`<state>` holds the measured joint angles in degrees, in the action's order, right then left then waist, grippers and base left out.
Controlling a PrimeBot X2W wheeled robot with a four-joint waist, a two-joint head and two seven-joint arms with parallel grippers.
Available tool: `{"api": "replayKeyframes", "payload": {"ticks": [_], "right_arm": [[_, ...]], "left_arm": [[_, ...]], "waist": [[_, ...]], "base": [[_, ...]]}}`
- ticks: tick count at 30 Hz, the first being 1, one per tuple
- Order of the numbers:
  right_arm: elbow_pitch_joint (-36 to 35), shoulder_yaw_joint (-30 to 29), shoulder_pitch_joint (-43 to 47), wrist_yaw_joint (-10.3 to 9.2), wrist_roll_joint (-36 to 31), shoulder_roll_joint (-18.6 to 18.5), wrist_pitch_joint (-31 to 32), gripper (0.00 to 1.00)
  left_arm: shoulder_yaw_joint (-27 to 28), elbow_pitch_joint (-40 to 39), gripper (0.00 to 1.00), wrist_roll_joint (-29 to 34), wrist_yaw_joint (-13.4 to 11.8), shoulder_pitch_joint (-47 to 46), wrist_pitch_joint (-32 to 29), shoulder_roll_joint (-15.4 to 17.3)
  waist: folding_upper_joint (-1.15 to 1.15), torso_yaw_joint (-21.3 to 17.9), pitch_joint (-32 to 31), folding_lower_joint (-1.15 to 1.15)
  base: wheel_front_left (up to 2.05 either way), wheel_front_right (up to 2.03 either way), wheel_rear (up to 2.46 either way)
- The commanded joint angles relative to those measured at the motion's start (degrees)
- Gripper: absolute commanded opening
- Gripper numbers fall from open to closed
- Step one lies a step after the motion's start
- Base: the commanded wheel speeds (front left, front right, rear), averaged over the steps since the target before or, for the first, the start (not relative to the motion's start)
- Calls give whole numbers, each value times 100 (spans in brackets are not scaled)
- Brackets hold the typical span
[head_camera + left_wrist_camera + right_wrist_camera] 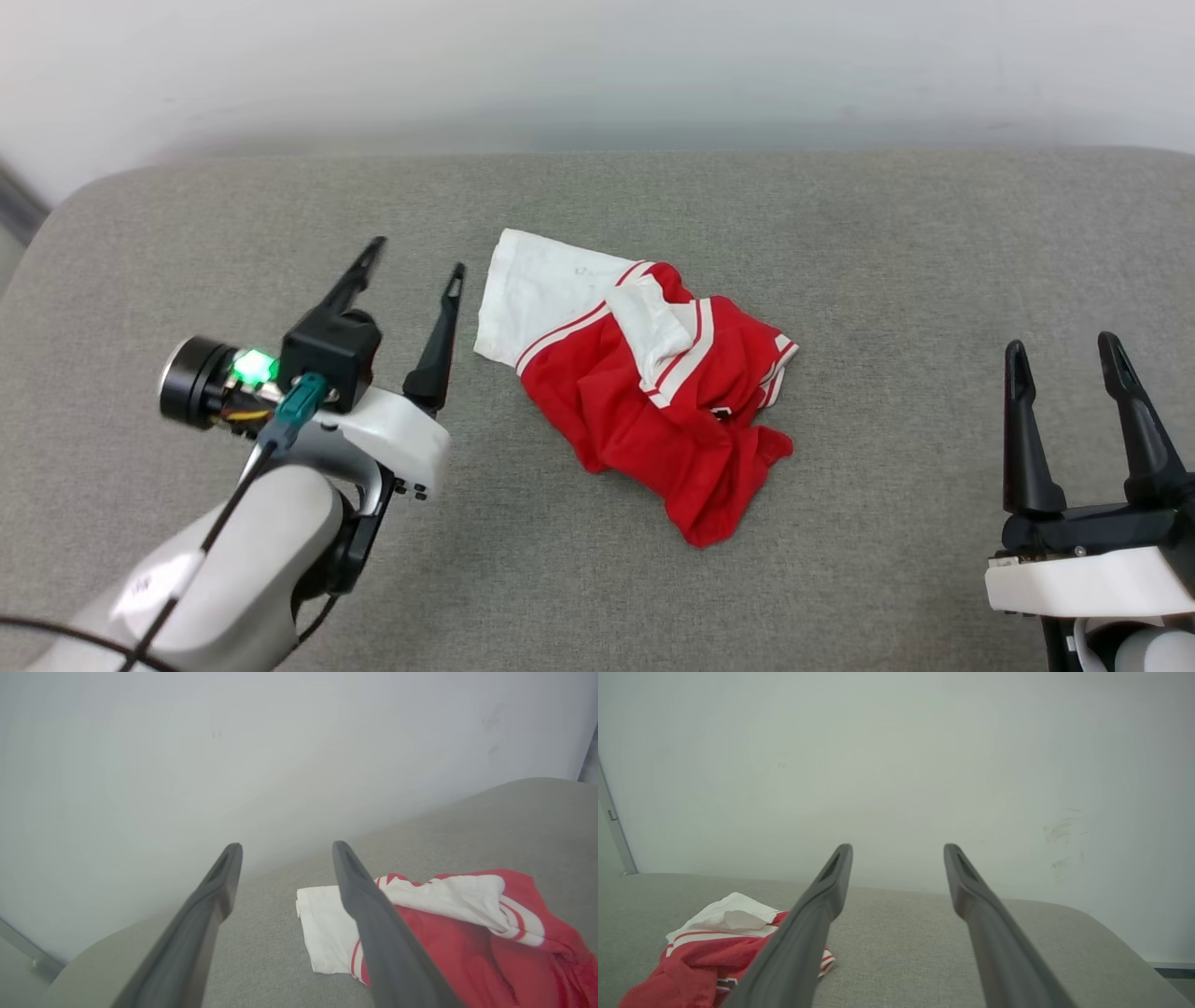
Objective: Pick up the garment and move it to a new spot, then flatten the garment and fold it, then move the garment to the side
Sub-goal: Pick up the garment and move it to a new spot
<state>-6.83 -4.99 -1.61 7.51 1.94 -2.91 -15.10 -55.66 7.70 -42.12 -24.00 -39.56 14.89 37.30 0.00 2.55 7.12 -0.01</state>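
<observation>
Garment (635,392) crumpled, long axis far-left to near-right, white sleeve (537,289) farthest, left claw (416,257) and right claw (1061,343) spread apart, empty

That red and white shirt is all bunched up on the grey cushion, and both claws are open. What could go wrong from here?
1. The jersey lies crumpled with layers overlapping, so the left gripper, open beside the white sleeve, might pinch several layers and lift a lump.
2. The right gripper stands well apart from it; a one-sided pull could drag or twist the cloth across the grey cushion.
</observation>
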Motion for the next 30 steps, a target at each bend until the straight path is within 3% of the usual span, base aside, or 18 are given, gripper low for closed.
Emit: {"api": "replayKeyframes", "payload": {"ticks": [1,6,12,19,30], "right_arm": [[20,-2,49,-4,-4,6,-10,100],[34,29,56,-4,12,7,-10,100],[90,72,131,-4,72,6,-10,100],[252,102,247,-4,172,6,-10,100],[586,228,603,-3,495,6,-10,100]], "left_arm": [[108,-75,100,85,-78,106,34,-63],[1291,-513,100,756,-544,1157,30,-364],[2441,-839,100,1546,-530,2336,31,-866],[3448,-919,100,2204,-141,3341,32,-1528],[4424,-905,100,2875,748,4346,32,-2417]], "waist": [[0,24,-9,1],[0,86,-40,1],[0,119,-145,1],[0,102,-273,1],[0,58,-508,1]], "base": [[0,0,0],[0,0,0],[0,0,0],[0,0,0],[0,0,0]]}}
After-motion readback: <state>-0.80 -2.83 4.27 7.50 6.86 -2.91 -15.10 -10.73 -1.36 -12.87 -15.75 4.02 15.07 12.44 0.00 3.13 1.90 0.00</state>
